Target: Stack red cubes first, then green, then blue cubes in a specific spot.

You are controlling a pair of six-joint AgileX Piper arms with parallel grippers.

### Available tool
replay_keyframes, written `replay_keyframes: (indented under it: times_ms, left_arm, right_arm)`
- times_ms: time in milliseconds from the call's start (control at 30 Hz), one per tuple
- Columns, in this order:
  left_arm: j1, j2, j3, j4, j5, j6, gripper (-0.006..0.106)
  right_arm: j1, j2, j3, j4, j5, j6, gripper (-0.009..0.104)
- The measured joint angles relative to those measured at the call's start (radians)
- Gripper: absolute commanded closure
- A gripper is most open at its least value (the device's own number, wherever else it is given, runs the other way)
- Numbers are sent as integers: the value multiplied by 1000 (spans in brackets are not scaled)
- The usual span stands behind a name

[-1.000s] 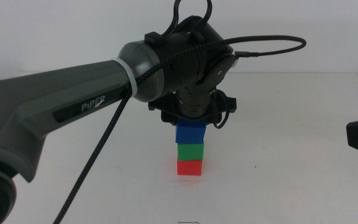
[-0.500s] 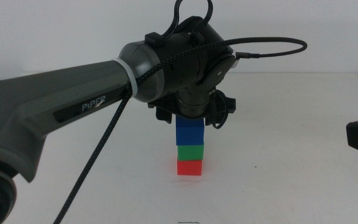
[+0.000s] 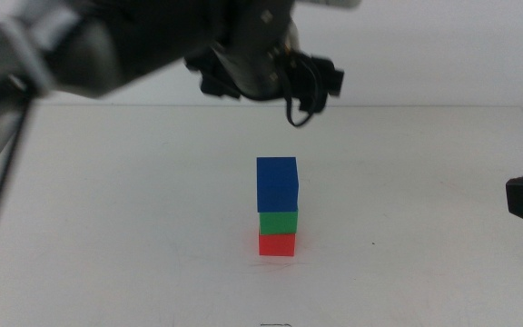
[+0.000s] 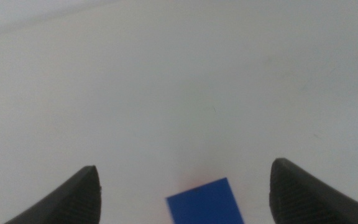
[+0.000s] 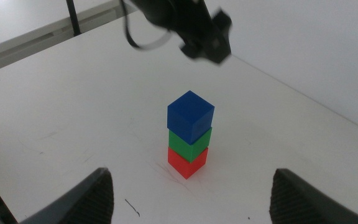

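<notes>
Red/green/blue cube stack (image 3: 277, 207) on bare white table (image 3: 425, 182).

Blue cube (image 3: 277, 184): matte, smooth faces, looks like solid plastic, no glare. Green cube (image 3: 278, 222) and red cube (image 3: 277, 244): same matte finish, plain. Worktop (image 3: 425, 200): white, smooth, low sheen, faint thin grey marks in right wrist view. Left gripper (image 4: 185, 193): jaws dark, matte, prob. plastic/rubber, slightly grainy. Right gripper (image 5: 188, 193): jaws same dark matte look. Left arm (image 3: 80, 54): grey shell, satin sheen; blurred.

White table (image 3: 443, 182) against pale wall (image 3: 443, 54).
</notes>
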Motion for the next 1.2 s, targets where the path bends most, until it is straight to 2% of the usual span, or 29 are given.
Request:
replay_keyframes:
  times_ms: [200, 400, 533, 700, 867, 933, 1033, 1200]
  left_arm:
    - [0, -122, 0, 49, 9, 113, 8]
    - [5, -224, 0, 88, 46, 142, 8]
    - [61, -313, 0, 80, 109, 232, 8]
    - [237, -440, 0, -10, 130, 413, 8]
    - [465, -557, 0, -171, 146, 567, 8]
    - [527, -593, 0, -205, 149, 599, 8]
    - [585, -632, 0, -226, 150, 612, 8]
    - [603, -680, 0, -235, 152, 613, 8]
  right_arm:
    - [0, 0, 0, 0, 0, 0, 31]
    - [0, 0, 0, 0, 0, 0, 31]
    - [0, 0, 0, 0, 0, 0, 31]
    - [0, 0, 0, 0, 0, 0, 31]
    - [0, 0, 0, 0, 0, 0, 31]
    - [0, 0, 0, -1, 0, 0, 31]
    - [0, 0, 0, -1, 0, 0, 31]
    - [0, 0, 0, -3, 0, 0, 31]
